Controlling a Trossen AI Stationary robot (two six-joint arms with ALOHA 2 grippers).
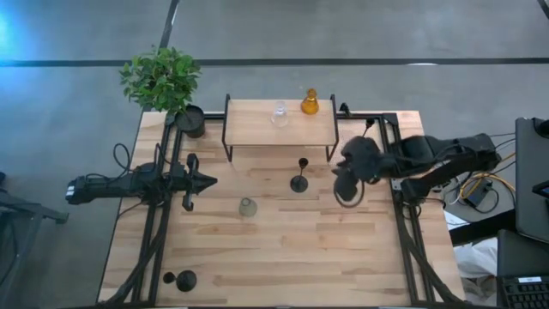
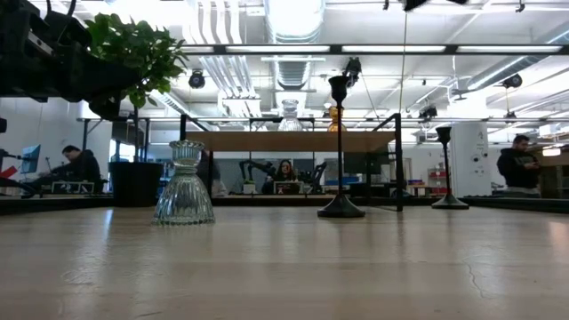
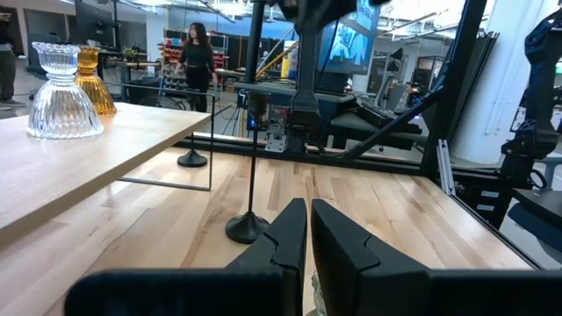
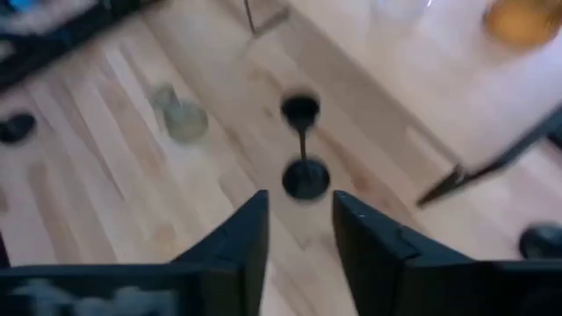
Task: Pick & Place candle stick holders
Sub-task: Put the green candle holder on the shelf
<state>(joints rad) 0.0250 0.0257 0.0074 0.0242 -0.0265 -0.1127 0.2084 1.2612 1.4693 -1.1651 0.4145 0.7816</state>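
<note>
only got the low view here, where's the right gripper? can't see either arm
Observer: The right gripper hangs just right of the black candle holder mid-table, empty.
Operator: anything on the shelf
Observer: A clear glass holder and an amber one stand on the shelf.
Operator: left arm?
Observer: The left gripper waits shut at the table's left side, pointing toward the olive glass holder.
</note>
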